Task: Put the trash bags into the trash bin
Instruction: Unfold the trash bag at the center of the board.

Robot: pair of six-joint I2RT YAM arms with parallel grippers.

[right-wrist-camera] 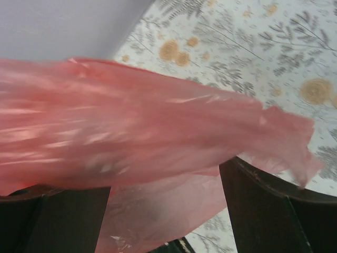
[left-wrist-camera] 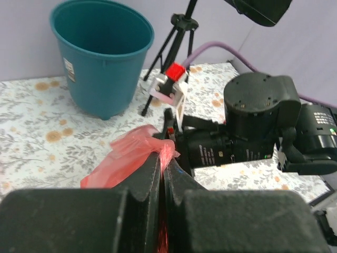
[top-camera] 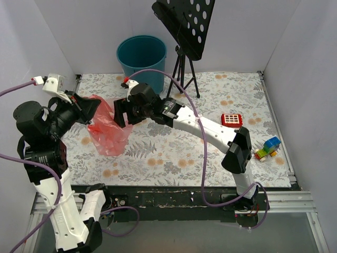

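Observation:
The trash bag [top-camera: 109, 134], thin translucent red film, hangs over the floral table from my left gripper [top-camera: 88, 109]. The left wrist view shows that gripper [left-wrist-camera: 163, 157] shut on a pinched fold of the bag [left-wrist-camera: 126, 155]. My right gripper [top-camera: 121, 113] is at the bag's right side, open. In the right wrist view its dark fingers [right-wrist-camera: 266, 205] stand wide apart with the red film [right-wrist-camera: 137, 132] draped across and between them. The trash bin [top-camera: 141, 54], a round teal bucket, stands at the back of the table, behind both grippers, its mouth open [left-wrist-camera: 100, 58].
A black music stand on a tripod [top-camera: 185, 63] stands just right of the bin. A red square toy with white buttons [top-camera: 231, 119] and a colourful toy car [top-camera: 267, 147] lie on the right. White walls close in the table on three sides.

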